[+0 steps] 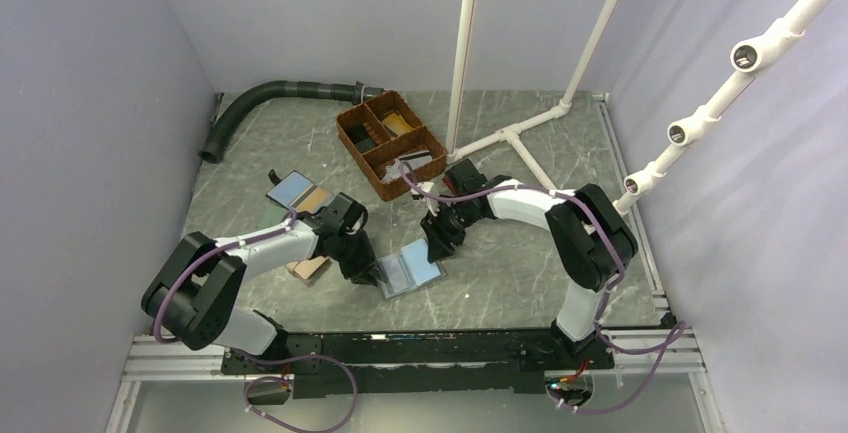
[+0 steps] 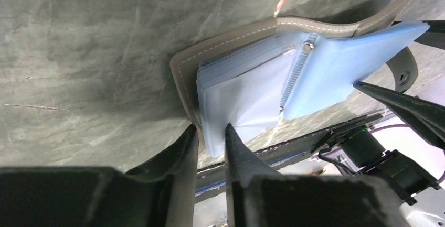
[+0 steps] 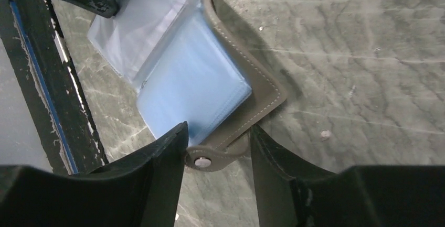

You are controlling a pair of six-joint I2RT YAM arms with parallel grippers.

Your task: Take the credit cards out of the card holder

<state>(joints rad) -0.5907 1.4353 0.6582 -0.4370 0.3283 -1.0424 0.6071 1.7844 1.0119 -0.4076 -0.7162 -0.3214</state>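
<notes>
The card holder [image 1: 410,269] lies open on the table, taupe outside [image 2: 231,41], light blue inside. My left gripper [image 2: 211,128] [image 1: 368,271] is at its left edge, jaws closed narrow on the corner of a pale translucent inner leaf [image 2: 246,98]. I cannot tell the credit cards apart from the leaves. My right gripper [image 3: 218,127] [image 1: 438,248] stands open over the holder's other corner. The snap tab [image 3: 204,160] lies between its fingers, and one fingertip [image 3: 176,135] rests on the blue inside [image 3: 191,88].
A brown wicker basket [image 1: 390,143] with wallets stands behind the holder. A blue wallet with a tan panel [image 1: 298,193] lies by the left arm. A black hose [image 1: 255,103] and white pipes [image 1: 520,138] sit at the back. The black rail [image 1: 420,348] borders the near edge.
</notes>
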